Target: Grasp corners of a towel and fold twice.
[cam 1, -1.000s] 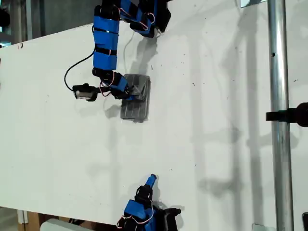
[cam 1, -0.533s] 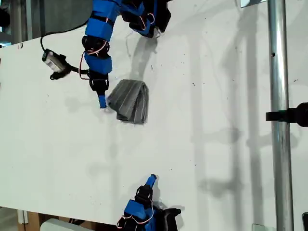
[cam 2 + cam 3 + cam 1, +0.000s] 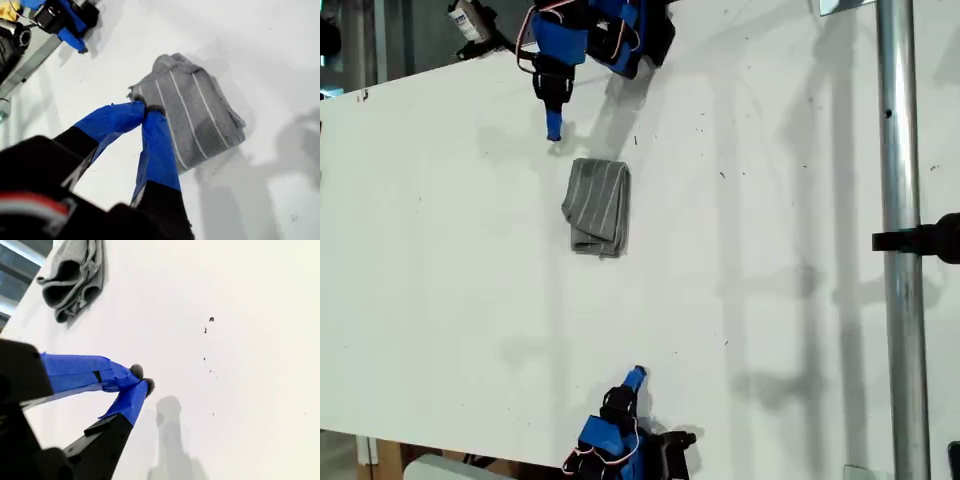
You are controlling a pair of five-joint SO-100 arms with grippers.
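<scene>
The grey striped towel (image 3: 597,205) lies folded into a small thick rectangle on the white table (image 3: 770,330). Its layered open end shows in the second wrist view (image 3: 75,275), and its corners are tucked among the layers, so I cannot tell them apart. My first gripper (image 3: 554,130) hangs shut and empty just beyond the towel, toward the exterior view's top. In its own view the fingertips (image 3: 145,111) meet above the towel (image 3: 200,120) edge. My second gripper (image 3: 636,375) is shut and empty near the exterior view's bottom edge, far from the towel, its tips (image 3: 142,380) closed.
A vertical metal pole (image 3: 895,200) with a black clamp (image 3: 925,240) stands at the exterior view's right. Each arm's base sits at a table edge, one at the exterior view's top (image 3: 620,30) and one at its bottom (image 3: 620,445).
My first gripper let go of the towel, rose and drew back toward the exterior view's top. The towel settled into a folded rectangle. The second arm has not moved.
</scene>
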